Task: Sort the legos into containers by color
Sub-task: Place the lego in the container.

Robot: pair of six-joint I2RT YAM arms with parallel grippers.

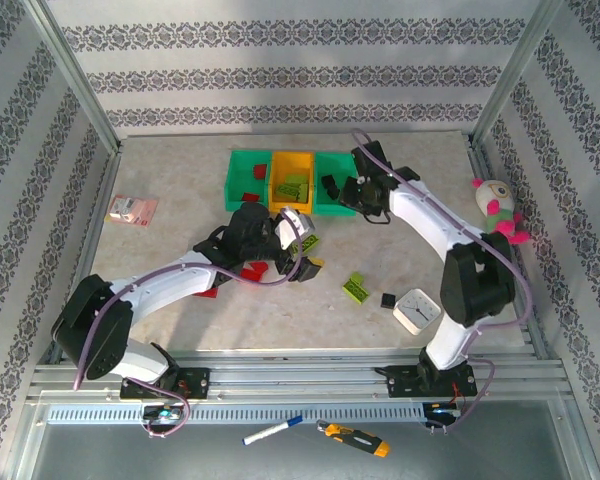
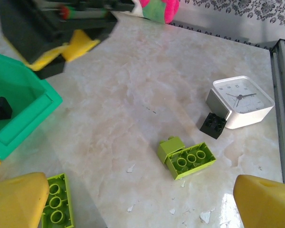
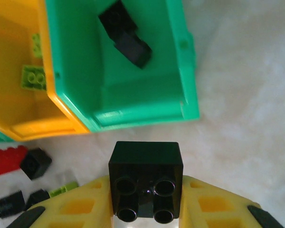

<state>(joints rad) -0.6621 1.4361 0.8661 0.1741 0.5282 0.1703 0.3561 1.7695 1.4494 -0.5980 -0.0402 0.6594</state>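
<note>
Three joined containers stand at the back: a green bin with red legos, an orange bin with lime legos, and a green bin with black legos. My right gripper hovers just before that right bin, shut on a square black lego. My left gripper is open over the table, nothing between its yellow fingertips. A lime lego lies beside its left fingertip. Ahead lie a lime pair and a black lego. Red legos sit under the left arm.
A white square timer stands at the front right beside the black lego. A pink card lies at the far left and a plush toy at the right edge. Red and black legos lie before the orange bin.
</note>
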